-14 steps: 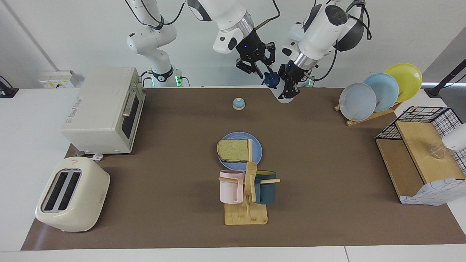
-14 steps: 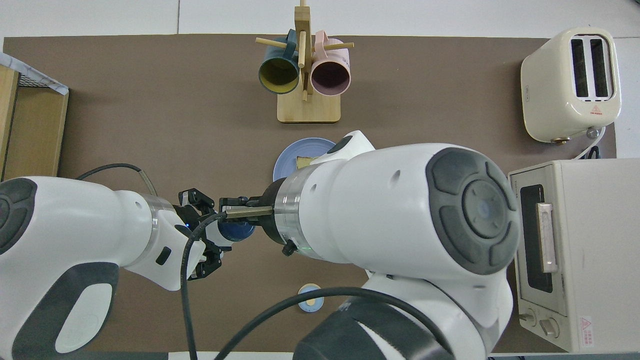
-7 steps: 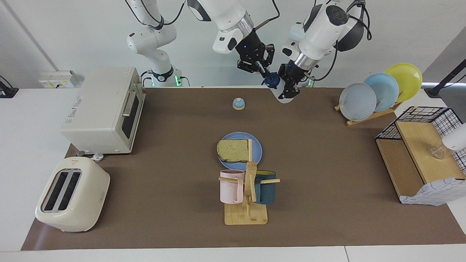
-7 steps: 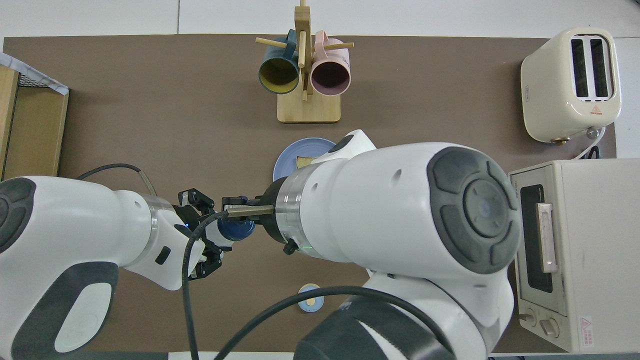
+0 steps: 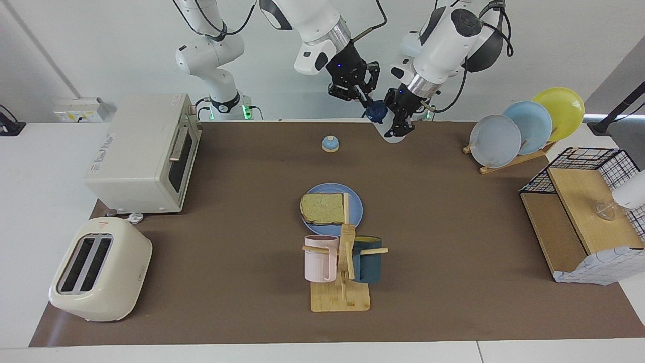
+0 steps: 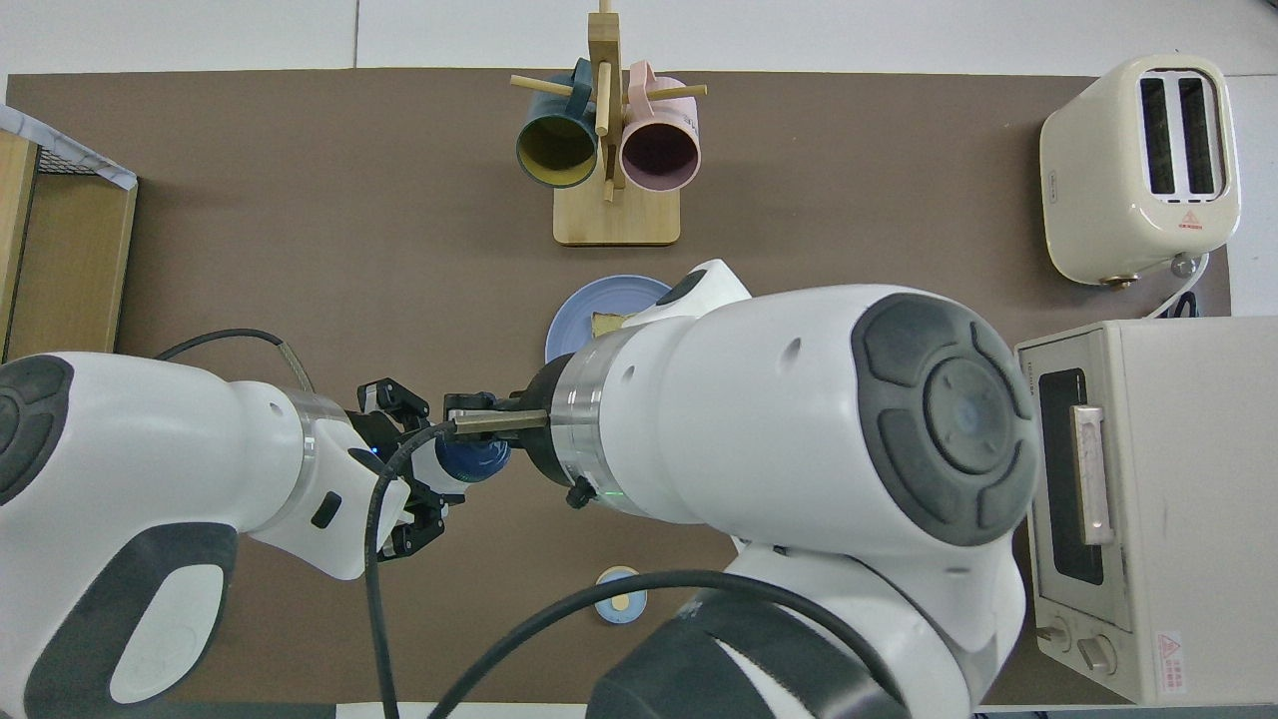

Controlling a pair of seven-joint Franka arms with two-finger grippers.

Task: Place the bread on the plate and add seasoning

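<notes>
The bread [image 5: 322,207] lies flat on the round blue plate [image 5: 356,207] at the table's middle; in the overhead view only a corner of the bread [image 6: 605,323] and part of the plate [image 6: 584,310] show past the right arm. The seasoning [image 5: 377,111], a whitish bottle with a dark blue cap, hangs tilted over the table's edge by the robots. My left gripper [image 5: 397,121] is shut on its body. My right gripper [image 5: 369,103] is shut on its cap [image 6: 477,461]. The right arm hides only part of the right gripper from overhead.
A small blue-domed bell [image 5: 330,144] sits near the robots. A mug rack [image 5: 341,297] stands just farther out than the plate. An oven [image 5: 143,151] and toaster [image 5: 98,269] are at the right arm's end, a plate rack [image 5: 524,126] and wire shelf [image 5: 584,217] at the left arm's.
My right gripper's fingers have come together on the bottle's cap. The left gripper and the bottle have barely shifted. Bread and plate are as before.
</notes>
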